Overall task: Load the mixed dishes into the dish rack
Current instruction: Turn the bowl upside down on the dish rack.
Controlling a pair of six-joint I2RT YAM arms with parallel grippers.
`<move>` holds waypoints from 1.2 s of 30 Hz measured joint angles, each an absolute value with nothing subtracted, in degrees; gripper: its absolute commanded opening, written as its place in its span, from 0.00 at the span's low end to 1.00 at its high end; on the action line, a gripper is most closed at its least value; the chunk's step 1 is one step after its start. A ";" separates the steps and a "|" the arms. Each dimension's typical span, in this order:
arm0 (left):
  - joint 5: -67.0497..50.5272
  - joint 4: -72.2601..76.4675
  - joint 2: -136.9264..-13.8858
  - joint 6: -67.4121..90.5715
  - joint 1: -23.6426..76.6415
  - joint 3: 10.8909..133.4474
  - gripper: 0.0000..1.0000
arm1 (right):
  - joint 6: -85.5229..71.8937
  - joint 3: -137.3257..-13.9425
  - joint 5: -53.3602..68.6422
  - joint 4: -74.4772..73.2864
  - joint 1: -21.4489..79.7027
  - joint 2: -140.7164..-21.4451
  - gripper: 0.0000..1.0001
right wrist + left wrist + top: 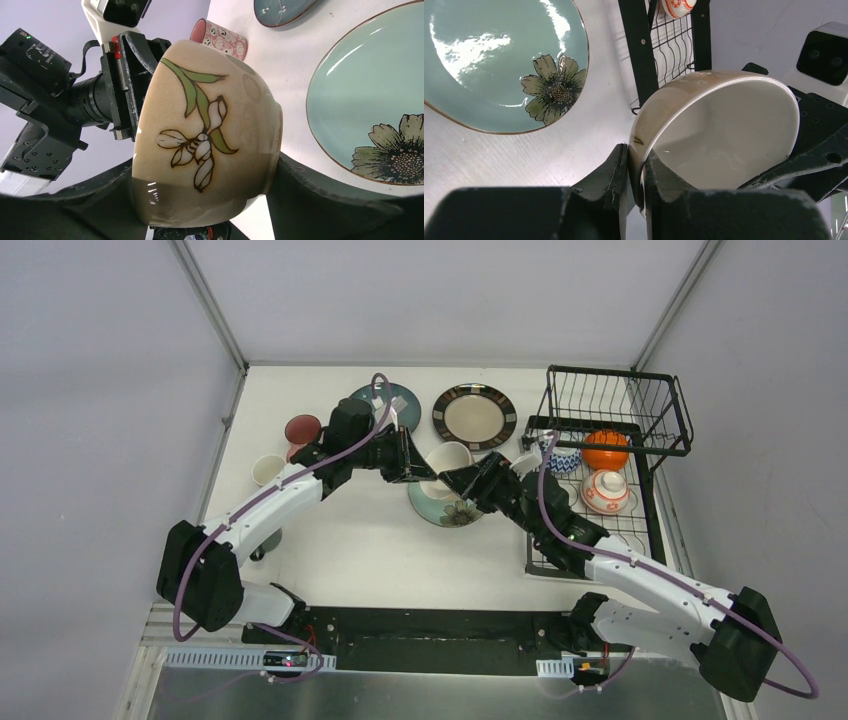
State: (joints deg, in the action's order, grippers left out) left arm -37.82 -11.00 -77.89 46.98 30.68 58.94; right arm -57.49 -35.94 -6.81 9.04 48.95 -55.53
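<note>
Two grippers on one bowl. Top view: left gripper [412, 460] and right gripper [468, 483] meet over the mint-green flower plate [440, 508], with the cream ceramic bowl [450, 455] between them, clear of the white table [370, 540]. The black wire dish rack [645, 505] sits just to the right and holds an orange bowl [605, 450] and a red-patterned bowl [607, 490]. The dark-rimmed beige plate [474, 416] lies on the table behind. Left wrist: jaws clamped thin on the bowl's rim, one finger inside and one outside, bowl tipped on its side. Right wrist: jaws wide, one finger at the bowl's rim, the other against its foot, gripping it. A pink patterned cup [220, 40] stands upright beyond, near a dark teal plate [282, 10].
</note>
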 measured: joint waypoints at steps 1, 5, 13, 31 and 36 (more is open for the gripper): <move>-37.80 -10.68 -77.89 47.07 30.68 58.63 0.26 | -57.65 -35.86 -6.79 8.99 48.93 -55.53 0.58; -38.02 -9.85 -77.89 47.75 30.65 58.33 0.43 | -57.60 -35.64 -6.79 8.43 48.60 -55.55 0.54; -37.95 -11.49 -77.73 45.39 30.65 58.33 0.73 | -57.56 -33.82 -7.11 3.22 44.53 -55.31 0.50; -19.66 -39.70 -72.18 14.31 30.63 70.78 0.99 | -49.89 -43.75 -21.12 -31.03 41.50 -44.99 0.48; -12.95 -42.37 -68.14 8.43 30.63 68.95 0.99 | -48.60 -46.98 -28.75 -42.57 41.47 -42.70 0.47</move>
